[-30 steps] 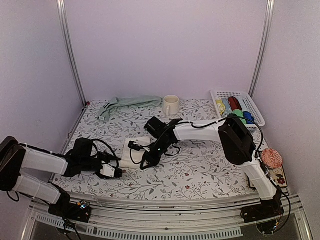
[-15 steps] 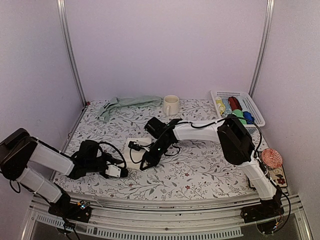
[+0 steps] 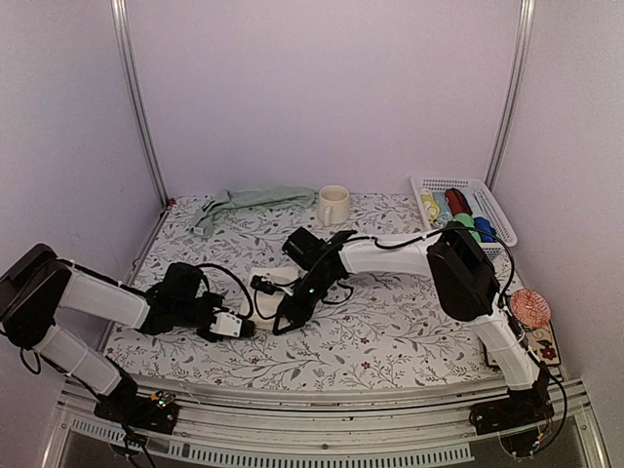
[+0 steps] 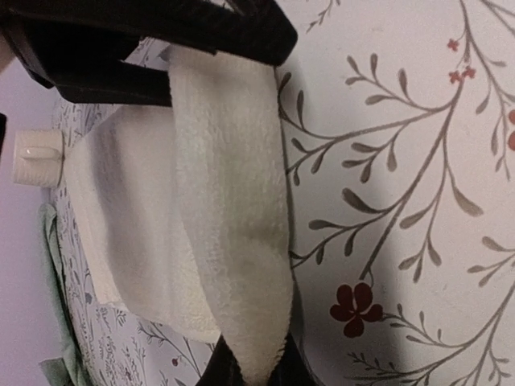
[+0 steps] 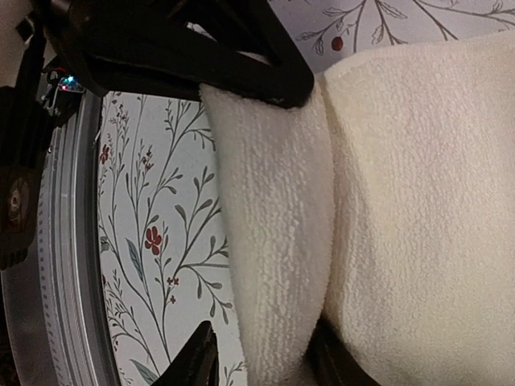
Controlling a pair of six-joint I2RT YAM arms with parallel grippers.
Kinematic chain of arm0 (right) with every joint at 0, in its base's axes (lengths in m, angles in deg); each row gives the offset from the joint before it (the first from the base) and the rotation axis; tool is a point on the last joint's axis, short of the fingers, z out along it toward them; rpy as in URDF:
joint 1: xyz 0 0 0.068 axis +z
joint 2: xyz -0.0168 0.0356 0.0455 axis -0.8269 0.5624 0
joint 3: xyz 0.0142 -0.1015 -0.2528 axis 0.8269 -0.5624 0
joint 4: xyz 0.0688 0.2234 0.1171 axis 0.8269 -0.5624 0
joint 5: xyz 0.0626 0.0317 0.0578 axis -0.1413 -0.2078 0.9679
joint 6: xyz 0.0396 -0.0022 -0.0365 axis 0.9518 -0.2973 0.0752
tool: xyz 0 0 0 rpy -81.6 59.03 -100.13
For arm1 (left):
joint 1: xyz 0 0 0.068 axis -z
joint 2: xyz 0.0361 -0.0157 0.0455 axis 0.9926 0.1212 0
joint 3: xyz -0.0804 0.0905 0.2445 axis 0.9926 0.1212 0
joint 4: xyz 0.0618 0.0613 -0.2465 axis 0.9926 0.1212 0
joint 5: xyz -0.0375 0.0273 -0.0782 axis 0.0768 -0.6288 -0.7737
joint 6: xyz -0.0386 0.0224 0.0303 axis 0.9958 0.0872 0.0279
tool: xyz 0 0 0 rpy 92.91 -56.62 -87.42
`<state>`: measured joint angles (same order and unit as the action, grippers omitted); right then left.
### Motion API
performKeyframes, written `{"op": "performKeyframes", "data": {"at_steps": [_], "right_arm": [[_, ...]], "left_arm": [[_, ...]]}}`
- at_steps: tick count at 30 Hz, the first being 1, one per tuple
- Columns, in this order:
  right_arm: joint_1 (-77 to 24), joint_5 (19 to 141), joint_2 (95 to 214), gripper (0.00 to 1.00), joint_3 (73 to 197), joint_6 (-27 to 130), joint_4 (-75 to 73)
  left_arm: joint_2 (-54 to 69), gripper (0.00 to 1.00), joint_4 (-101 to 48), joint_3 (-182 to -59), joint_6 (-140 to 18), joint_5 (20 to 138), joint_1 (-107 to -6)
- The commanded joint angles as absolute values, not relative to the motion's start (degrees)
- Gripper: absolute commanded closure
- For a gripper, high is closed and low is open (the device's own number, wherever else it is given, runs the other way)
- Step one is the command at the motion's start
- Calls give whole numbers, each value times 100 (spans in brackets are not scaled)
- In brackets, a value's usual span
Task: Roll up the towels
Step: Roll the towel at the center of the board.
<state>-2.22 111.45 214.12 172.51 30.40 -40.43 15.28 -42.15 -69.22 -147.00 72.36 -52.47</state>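
The cream towel (image 3: 273, 280) lies mid-table, its near edge folded up into a thick roll (image 5: 273, 241). My left gripper (image 3: 244, 329) has come in from the left and is shut on one end of that roll (image 4: 241, 265), the cloth pinched between its jaws (image 4: 251, 366). At the other end my right gripper (image 3: 281, 320) straddles the same roll; in the right wrist view it (image 5: 261, 362) is open, with a gap between one finger (image 5: 197, 362) and the cloth. The pale green towel (image 3: 249, 201) lies crumpled at the back left.
A cream mug (image 3: 332, 205) stands at the back centre, just right of the green towel. At the back right, a white basket (image 3: 487, 202) holds several coloured items. A round patterned object (image 3: 529, 308) sits at the right edge. The near table edge runs in front of both grippers.
My left gripper moved right to the cream towel's near edge and closed on the roll. My right gripper's jaws opened, loosening off the cloth, and stayed in place.
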Motion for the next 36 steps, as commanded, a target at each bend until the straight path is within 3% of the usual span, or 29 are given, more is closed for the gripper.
{"op": "performKeyframes", "data": {"at_steps": [1, 11, 21, 36], "right_arm": [[-263, 10584, 20671, 58, 16734, 2948, -3801], [-256, 9324, 19115, 42, 15066, 2676, -2485], [552, 7316, 18263, 32, 12725, 782, 695], [1212, 5638, 19863, 34, 13606, -634, 1564]], "left_arm": [[1729, 100, -2796, -7446, -14441, 6723, -5272], [2222, 100, -1266, -8376, -14216, 6147, -5602], [3154, 100, 503, -9709, -14131, 5253, -6093], [4239, 100, 1815, -11081, -13820, 4954, -6308]]}}
